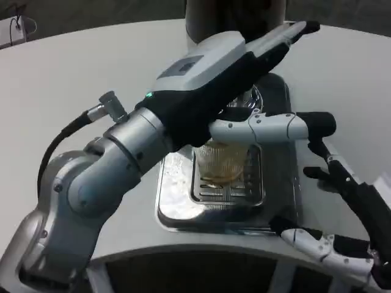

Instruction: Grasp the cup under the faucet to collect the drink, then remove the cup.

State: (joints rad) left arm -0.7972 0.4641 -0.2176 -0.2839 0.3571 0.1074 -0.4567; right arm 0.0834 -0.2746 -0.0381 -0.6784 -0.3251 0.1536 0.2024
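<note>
A clear ribbed cup [225, 163] holding a little amber drink stands on the slotted grate of the steel drip tray [174, 204], below the dispenser [211, 15]. My left hand [244, 67] reaches over it from the left and hides its rim. The fingers [287, 33] stretch straight toward the dispenser, and the thumb [275, 128] lies across just above the cup. I cannot see them closed around the glass. At the lower right, beside the tray, my right hand [345, 213] hovers with its fingers spread and nothing in it.
The dispenser's dark body stands at the back of the white table [73, 79]. A shiny round fitting [253, 97] shows under my left hand. A power strip [15, 27] lies at the far left edge. The table's front edge runs just below the tray.
</note>
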